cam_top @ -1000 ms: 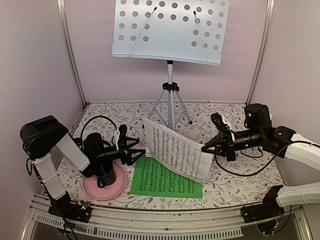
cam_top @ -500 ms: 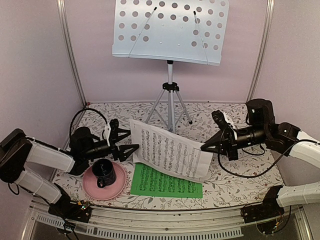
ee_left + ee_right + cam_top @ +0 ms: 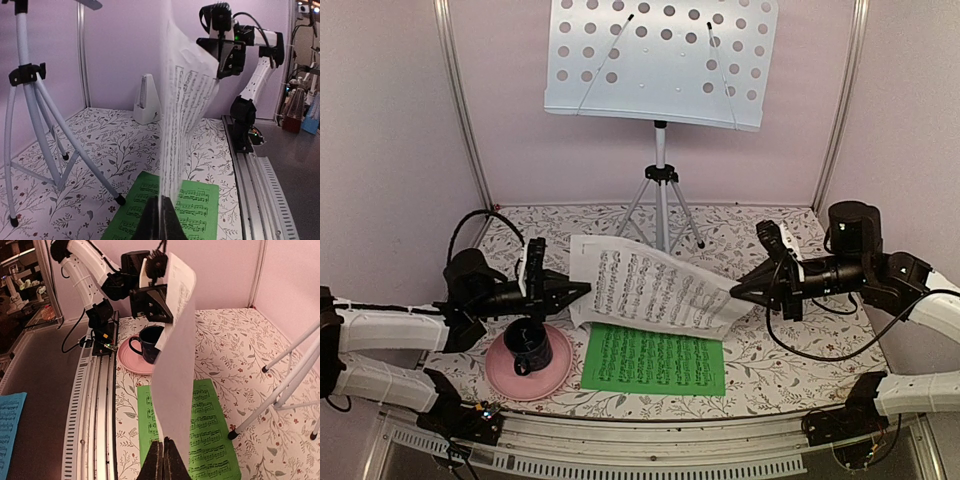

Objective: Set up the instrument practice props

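Left gripper (image 3: 582, 290): pinched shut on the left edge of the white sheet of music (image 3: 650, 295), with only paper between the jaws.
Right gripper (image 3: 732, 293): just starting to open at the sheet's opposite edge, so the page spans the gap between the two arms.
White sheet of music: off the tabletop (image 3: 770, 350), hanging in mid-air with a slight sag, in front of the silver tripod (image 3: 661, 195). Holding both edges probably stops the limp paper from curling.
Green sheet of music (image 3: 655, 360): flat on the tabletop directly below the white page, near the front edge, with nothing touching it.
Music stand (image 3: 660, 60): the white perforated desk sits high at the back and is bare. Its lower lip looks like the place for the page.
Metronome (image 3: 146, 100): small white pyramid, upright by the far wall in the left wrist view, well apart from both grippers.
Mug (image 3: 528, 345) on pink plate (image 3: 555, 375): just below the left gripper, and no part of the set-up.
Step in hand: judged to be the right gripper letting go of the page while the left holds it.
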### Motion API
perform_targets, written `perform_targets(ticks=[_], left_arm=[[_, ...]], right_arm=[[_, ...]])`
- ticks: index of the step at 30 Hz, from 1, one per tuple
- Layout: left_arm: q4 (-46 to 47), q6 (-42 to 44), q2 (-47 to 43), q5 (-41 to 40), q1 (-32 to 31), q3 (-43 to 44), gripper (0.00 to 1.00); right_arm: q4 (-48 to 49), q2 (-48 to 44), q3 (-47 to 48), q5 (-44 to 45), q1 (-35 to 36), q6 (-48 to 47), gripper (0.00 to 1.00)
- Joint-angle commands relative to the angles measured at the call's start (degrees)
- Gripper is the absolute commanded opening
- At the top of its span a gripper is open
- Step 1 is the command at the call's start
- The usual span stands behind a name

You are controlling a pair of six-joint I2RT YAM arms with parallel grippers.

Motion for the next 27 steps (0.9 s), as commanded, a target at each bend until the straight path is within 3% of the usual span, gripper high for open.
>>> perform_targets(ticks=[1, 2, 4, 8, 16, 21, 27], left_arm=[[-13.58, 1.63, -7.92, -3.78, -3.05, 3.05, 0.00], [-16.20, 1.83, -9.49, -5.50, -3.42, 3.90, 0.00], [-23.48, 2.01, -11.50, -7.49, -3.76, 7.03, 0.00], [-44.52, 3.99, -11.67, -8.95, -4.56, 17.65, 0.00], [-69.08, 10.89, -8.54, -9.62, -5.06, 33.12, 0.00], [-73.15, 11.67, -6.40, -9.64, -5.95, 38.47, 0.00], [-76.93, 12.71, -2.77, -10.13, -6.91, 43.36, 0.00]], right_arm=[[3.53, -2.96, -3.31, 5.02, 0.44, 3.14, 0.25], [3.76, -3.48, -3.54, 6.78, 0.45, 4.35, 0.40], [3.20, -4.53, -2.84, 10.24, 0.40, 5.45, 0.62], [-0.65, -5.67, 1.12, 15.06, 0.40, 5.50, 0.81], [-8.73, 1.84, 12.49, 17.08, 0.40, 1.88, 0.83], [-14.15, 9.23, 20.12, 15.22, 1.29, 2.84, 0.80], [-16.54, 14.55, 25.61, 17.68, 8.01, 1.45, 0.80]])
